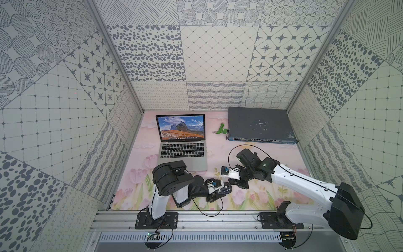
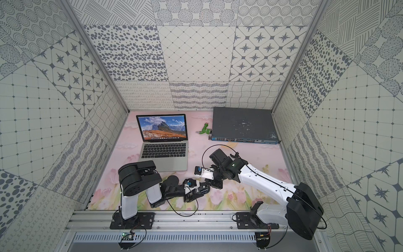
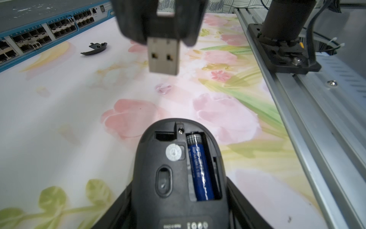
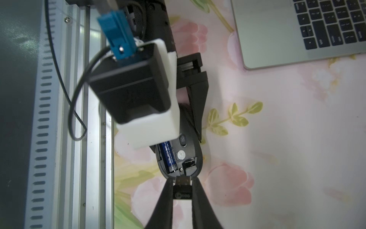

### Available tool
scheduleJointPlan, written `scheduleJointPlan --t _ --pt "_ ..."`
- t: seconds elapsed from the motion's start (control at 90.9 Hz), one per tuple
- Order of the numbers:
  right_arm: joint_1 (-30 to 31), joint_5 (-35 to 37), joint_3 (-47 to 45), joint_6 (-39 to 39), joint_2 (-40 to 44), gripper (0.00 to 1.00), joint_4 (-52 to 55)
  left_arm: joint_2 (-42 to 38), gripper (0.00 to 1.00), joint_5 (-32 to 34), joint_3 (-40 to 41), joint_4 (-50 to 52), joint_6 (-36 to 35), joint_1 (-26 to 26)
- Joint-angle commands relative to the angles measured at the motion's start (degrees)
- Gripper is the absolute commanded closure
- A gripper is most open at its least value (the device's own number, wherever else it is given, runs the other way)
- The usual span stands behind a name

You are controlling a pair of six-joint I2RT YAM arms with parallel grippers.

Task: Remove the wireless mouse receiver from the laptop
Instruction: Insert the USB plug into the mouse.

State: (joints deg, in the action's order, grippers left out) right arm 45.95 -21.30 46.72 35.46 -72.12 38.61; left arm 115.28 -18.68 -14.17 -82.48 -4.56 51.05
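Observation:
My right gripper (image 4: 182,180) is shut on the wireless mouse receiver (image 4: 182,193), a small black nub whose metal plug (image 3: 164,56) points at the black mouse (image 3: 174,178). The mouse lies underside up between the fingers of my left gripper (image 3: 179,182), which is shut on its sides. Its battery bay is uncovered, showing a blue battery (image 3: 200,168) and an empty slot (image 3: 164,136). In a top view both grippers meet near the table's front centre, left (image 1: 225,189) and right (image 1: 231,181). The laptop (image 1: 197,164) stands open at the back left, apart from the receiver.
A dark grey network switch (image 1: 259,126) sits at the back right with a green stick (image 1: 221,130) beside it. The mouse's loose black cover (image 3: 95,48) lies on the mat near the switch. A metal rail (image 1: 196,218) borders the front edge.

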Motion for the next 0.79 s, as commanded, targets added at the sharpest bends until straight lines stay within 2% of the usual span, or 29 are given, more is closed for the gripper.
scheduleJointPlan --t 0.0,0.209,0.781 --pt "0.53 1.66 -0.06 0.53 -2.29 0.98 -2.17 0.76 0.41 -0.35 -0.16 6.71 -0.10 -0.25" --pt "0.83 1.58 -0.18 0.20 -6.34 0.98 -2.75 0.73 0.41 -0.24 -0.31 6.96 -0.19 -0.24" --pt "1.07 4.03 -0.31 0.29 -9.47 0.98 -4.00 0.64 0.41 -0.40 -0.41 7.57 -0.27 -0.23"
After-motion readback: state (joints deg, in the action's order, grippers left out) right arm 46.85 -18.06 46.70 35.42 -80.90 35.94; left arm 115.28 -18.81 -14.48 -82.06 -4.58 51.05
